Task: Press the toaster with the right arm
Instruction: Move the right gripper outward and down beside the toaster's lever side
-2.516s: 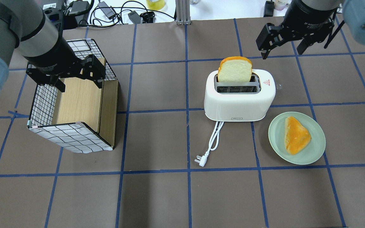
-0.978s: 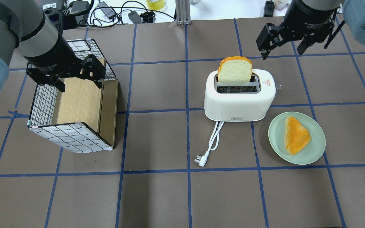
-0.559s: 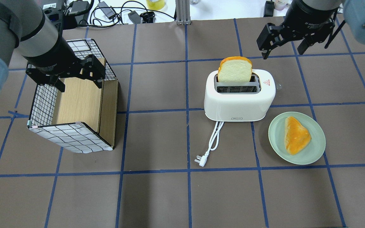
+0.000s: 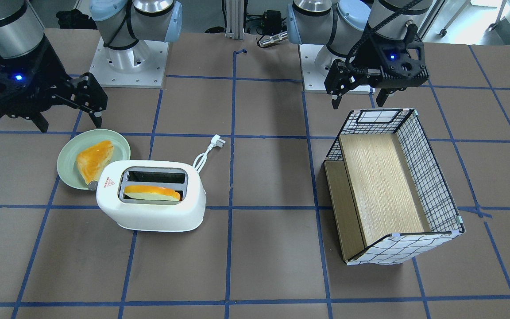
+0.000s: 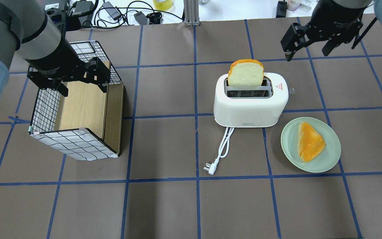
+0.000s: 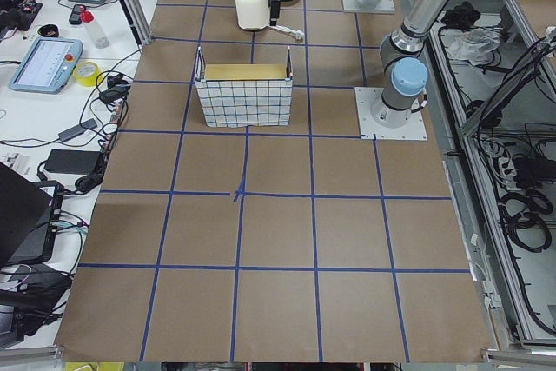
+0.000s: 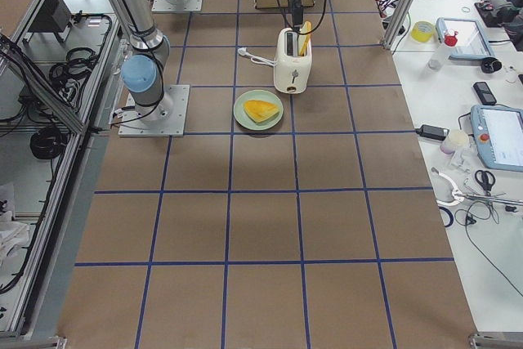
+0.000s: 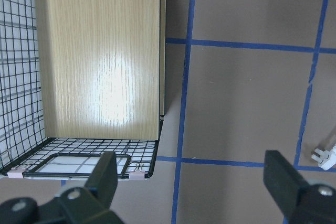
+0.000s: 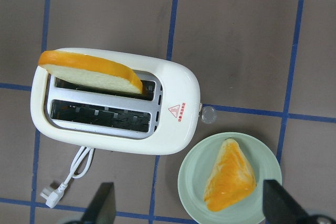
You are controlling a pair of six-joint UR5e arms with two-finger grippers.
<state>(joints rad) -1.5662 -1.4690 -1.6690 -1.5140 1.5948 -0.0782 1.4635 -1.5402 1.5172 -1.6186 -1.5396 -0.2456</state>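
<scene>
The white toaster [image 5: 250,111] stands mid-table with a slice of bread [image 5: 245,73] upright in its far slot. Its small lever knob [image 9: 208,114] sticks out of the end beside the red triangle mark. It also shows in the front-facing view [image 4: 148,219] and the right wrist view [image 9: 176,80]. My right gripper [image 5: 307,55] is open and empty. It hangs above the table, beyond and to the right of the toaster and apart from it, and also shows in the front-facing view [image 4: 69,125]. My left gripper [image 5: 84,89] is open and empty over the basket's far end.
A green plate [image 5: 332,156] with a wedge of bread [image 5: 310,142] lies at the toaster's front right. The toaster's cord and plug [image 5: 211,167] trail toward the front. A wire basket with a wooden floor [image 5: 75,146] stands on the left.
My right gripper has moved to the right in the overhead view, a little farther from the toaster. The left arm, toaster and bread have not moved.
</scene>
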